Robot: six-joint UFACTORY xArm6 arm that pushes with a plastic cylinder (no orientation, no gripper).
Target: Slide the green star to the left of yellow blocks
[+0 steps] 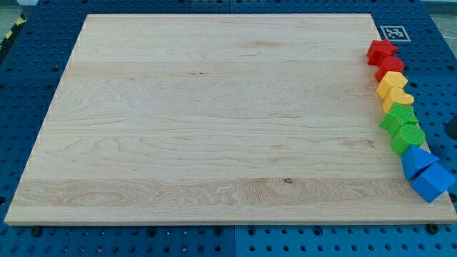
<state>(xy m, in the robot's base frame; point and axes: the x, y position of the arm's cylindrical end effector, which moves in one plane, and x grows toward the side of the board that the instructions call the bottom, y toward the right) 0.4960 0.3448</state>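
The blocks stand in one column along the board's right edge. From the view's top down: a red star [381, 51], a second red block [390, 68], a yellow block [391, 83], a yellow heart [399, 98], the green star [398, 116], a second green block [408, 137], and two blue blocks [416, 160] [433, 183]. The green star touches the yellow heart above it and the green block below it. My tip shows partly at the view's right edge.
The wooden board [214, 121] lies on a blue pegboard table [28, 64]. A black-and-white marker tag [394, 33] sits just off the board's top right corner. The lowest blue block overhangs the board's right edge.
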